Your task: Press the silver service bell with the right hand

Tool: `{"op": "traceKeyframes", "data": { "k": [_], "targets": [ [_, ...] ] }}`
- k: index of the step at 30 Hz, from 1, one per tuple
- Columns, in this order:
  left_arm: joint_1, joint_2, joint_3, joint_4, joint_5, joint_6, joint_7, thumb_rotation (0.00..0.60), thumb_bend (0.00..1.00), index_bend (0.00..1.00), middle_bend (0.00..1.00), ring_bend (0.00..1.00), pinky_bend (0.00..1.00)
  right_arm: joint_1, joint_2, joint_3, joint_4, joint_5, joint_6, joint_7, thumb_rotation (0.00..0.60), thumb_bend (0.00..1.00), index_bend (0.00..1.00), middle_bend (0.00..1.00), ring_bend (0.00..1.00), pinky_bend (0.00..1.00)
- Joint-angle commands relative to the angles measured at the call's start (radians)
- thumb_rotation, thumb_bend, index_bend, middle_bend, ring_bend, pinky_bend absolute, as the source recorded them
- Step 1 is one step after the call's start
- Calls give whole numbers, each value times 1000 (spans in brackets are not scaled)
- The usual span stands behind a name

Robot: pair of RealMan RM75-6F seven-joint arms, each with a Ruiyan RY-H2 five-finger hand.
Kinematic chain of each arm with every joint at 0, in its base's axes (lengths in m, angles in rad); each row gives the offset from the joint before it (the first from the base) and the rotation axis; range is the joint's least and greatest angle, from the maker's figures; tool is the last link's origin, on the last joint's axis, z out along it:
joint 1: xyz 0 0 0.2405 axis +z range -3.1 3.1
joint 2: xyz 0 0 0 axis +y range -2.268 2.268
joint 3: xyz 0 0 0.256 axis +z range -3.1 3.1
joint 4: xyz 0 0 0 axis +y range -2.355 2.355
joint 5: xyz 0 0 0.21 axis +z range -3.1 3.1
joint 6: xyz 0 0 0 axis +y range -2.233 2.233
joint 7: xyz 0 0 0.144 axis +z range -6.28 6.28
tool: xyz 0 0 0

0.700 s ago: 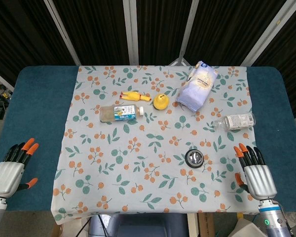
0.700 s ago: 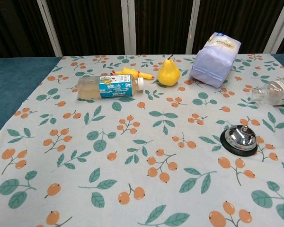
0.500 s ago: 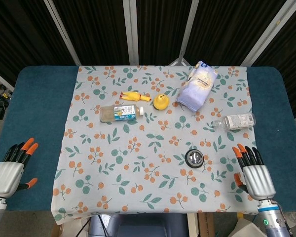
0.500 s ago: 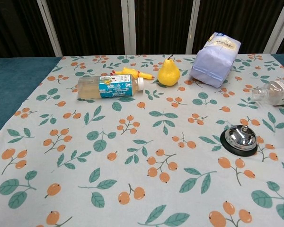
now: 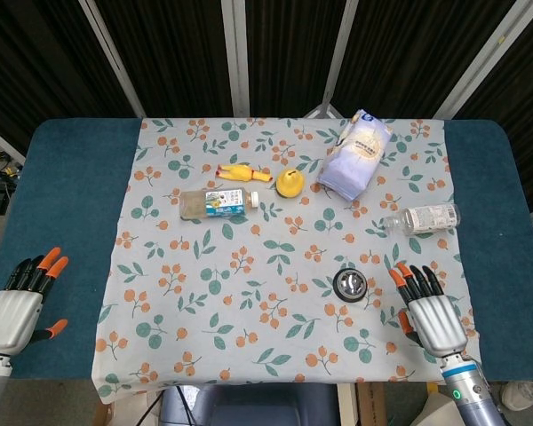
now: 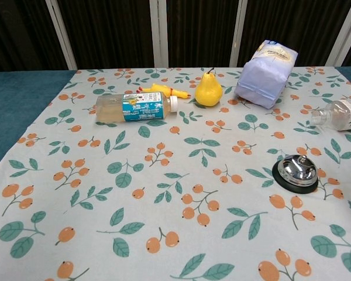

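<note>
- Teal cloth covers the table (image 5: 62, 177), and over its middle lies a pale tablecloth (image 5: 249, 311) printed with orange berries and green leaves.
- Nearest the robot in the head view, the right hand (image 5: 431, 315) hovers over the cloth's right edge, palm down, fingers spread and empty.
- Just left of that hand, apart from it, sits the silver service bell (image 5: 351, 284) on its black base.
- At the near left corner the left hand (image 5: 18, 311) rests over bare teal, fingers apart, holding nothing.
- Further back, a clear bottle (image 5: 424, 217) lies on its side at the right.
- Mid-cloth, a labelled bottle (image 5: 217, 202) lies flat, with a yellow rubber chicken (image 5: 242, 173) behind it and a yellow pear (image 5: 290, 183) upright beside.
- A pale blue bag (image 5: 356, 154) sits furthest back.
- Behind the table hang black curtains (image 5: 169, 53) between grey metal bars (image 5: 235, 53).
- Only the head view shows the hands; the chest view shows the bell's domed top and the objects from the side.
</note>
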Motion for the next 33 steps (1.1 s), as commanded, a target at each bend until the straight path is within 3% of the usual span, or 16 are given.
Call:
{"op": "traceKeyframes", "data": {
  "k": [1,10,33],
  "targets": [
    [0,0,0,0,0,0,0,600,53,0,0,0,0,21,-23,9,1,21,-34,-22,600,842,0,0,0,0],
    [-2,0,-1,0,-4,-6,-2,600,53,0,0,0,0,58,-93,25,24,91,-101,-103,600,901,0,0,0,0],
    [-3,1,-3,1,-7,-5,-3,600,53,0,0,0,0,86,-183,15,66,147,-135,-179,600,902,0,0,0,0]
  ]
}}
